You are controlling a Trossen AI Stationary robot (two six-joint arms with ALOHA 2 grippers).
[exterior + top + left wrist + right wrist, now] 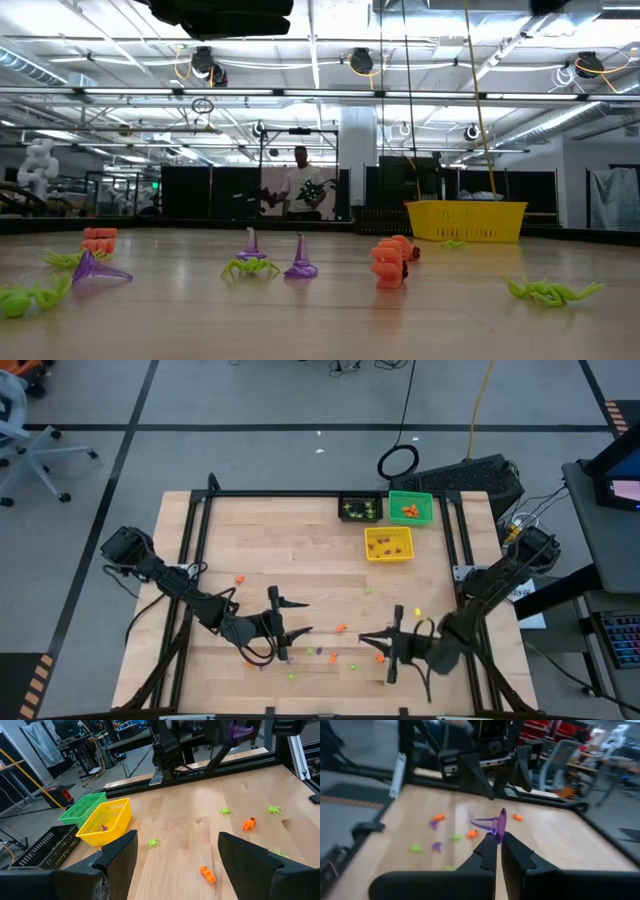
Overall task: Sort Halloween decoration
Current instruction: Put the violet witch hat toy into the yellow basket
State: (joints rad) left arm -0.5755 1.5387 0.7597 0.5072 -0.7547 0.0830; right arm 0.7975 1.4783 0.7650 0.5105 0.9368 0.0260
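A purple witch hat was pinched in the closed fingertips of the right gripper, lifted above the table. At the left, well back from the front edge, the left gripper was held wide open and empty. Small trinkets were scattered between them; bare wood was left toward the yellow bin.

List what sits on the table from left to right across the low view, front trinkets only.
Green spider → purple witch hat lying on its side → green spider → upright purple hat → orange trinket → green spider.
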